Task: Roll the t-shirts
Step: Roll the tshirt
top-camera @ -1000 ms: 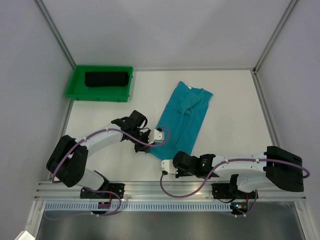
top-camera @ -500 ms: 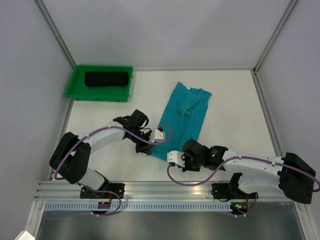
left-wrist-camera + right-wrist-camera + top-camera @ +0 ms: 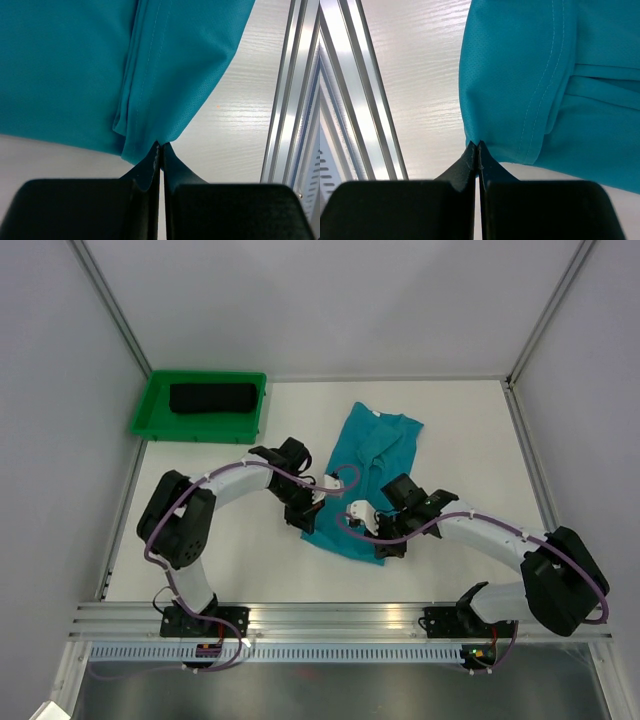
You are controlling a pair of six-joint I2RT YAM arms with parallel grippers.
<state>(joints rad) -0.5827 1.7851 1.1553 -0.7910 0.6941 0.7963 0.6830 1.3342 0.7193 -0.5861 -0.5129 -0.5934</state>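
Table [image 3: 470,440]: one, white, bearing everything.
Arms: two, left arm [image 3: 230,480] and right arm [image 3: 490,530], both reaching inward to the cloth's near end.
T-shirts: two.
Teal t-shirt [image 3: 372,465]: one, folded into a narrow strip at the table's middle, collar far, hem near.
Green tray [image 3: 150,425]: one, at the far-left corner.
Black t-shirt [image 3: 212,398]: one, a roll inside the tray.
Left gripper [image 3: 160,150]: jaws pressed together, pinching the teal hem's left corner.
Right gripper [image 3: 479,147]: jaws pressed together, pinching the right corner.

Right hand [image 3: 479,146] newly on teal t-shirt [image 3: 375,455] hem; left hand [image 3: 161,146] farther up-table.
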